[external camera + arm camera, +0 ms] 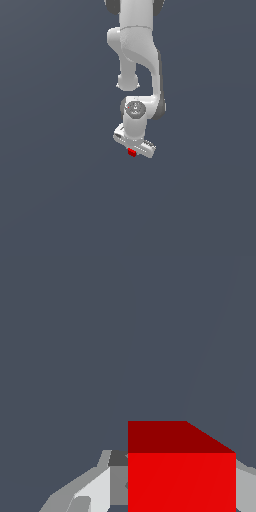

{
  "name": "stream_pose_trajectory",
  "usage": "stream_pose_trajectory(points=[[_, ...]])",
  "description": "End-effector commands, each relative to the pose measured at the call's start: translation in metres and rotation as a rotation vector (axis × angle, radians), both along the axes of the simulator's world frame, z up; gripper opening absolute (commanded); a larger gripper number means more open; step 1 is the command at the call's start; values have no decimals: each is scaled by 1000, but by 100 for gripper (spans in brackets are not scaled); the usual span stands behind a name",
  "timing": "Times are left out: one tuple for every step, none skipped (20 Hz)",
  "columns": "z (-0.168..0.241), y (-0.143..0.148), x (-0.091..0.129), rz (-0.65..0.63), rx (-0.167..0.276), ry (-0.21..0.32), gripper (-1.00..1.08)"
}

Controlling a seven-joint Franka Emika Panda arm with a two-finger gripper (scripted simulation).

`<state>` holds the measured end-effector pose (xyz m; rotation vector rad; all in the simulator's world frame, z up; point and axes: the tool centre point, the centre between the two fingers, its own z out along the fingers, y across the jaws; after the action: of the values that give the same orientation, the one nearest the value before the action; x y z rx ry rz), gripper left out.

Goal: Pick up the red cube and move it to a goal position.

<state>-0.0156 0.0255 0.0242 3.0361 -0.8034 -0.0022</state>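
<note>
Cube point(181, 481), bright red, flat matte faces

A white Franka Panda arm point(136, 55) is reaching down from the top of the exterior view over a flat, dark slate-grey surface point(55, 200). Its wrist joint point(135, 109) is facing the camera, a round grey cap showing at its centre. Below it, the white gripper point(133, 152) is sitting tilted, its bar-shaped body sloping down toward the exterior view's right. The red cube point(132, 152) is showing at the gripper's lower edge, tiny against the hand and touching it; the fingers themselves are too small to make out, so the grip cannot be judged here. The arm's upper links are running out of the picture at the top.
</note>
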Motion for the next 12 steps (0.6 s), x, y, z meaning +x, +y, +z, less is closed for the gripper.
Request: stream_pose_trajectory(points=[[8, -2, 2, 0, 0, -2, -100], [12, -3, 3, 0, 0, -2, -100], [17, -5, 4, 0, 0, -2, -100], [22, -6, 5, 0, 0, -2, -100], [28, -8, 6, 0, 0, -2, -100], [35, -10, 7, 0, 0, -2, -100], [42, -12, 8, 0, 0, -2, -100], [50, -14, 10, 0, 0, -2, -100], [58, -17, 12, -1, 0, -2, -100], [66, -19, 13, -1, 0, -2, -100], [76, -22, 15, -1, 0, -2, -100], [85, -25, 17, -1, 0, -2, -100]])
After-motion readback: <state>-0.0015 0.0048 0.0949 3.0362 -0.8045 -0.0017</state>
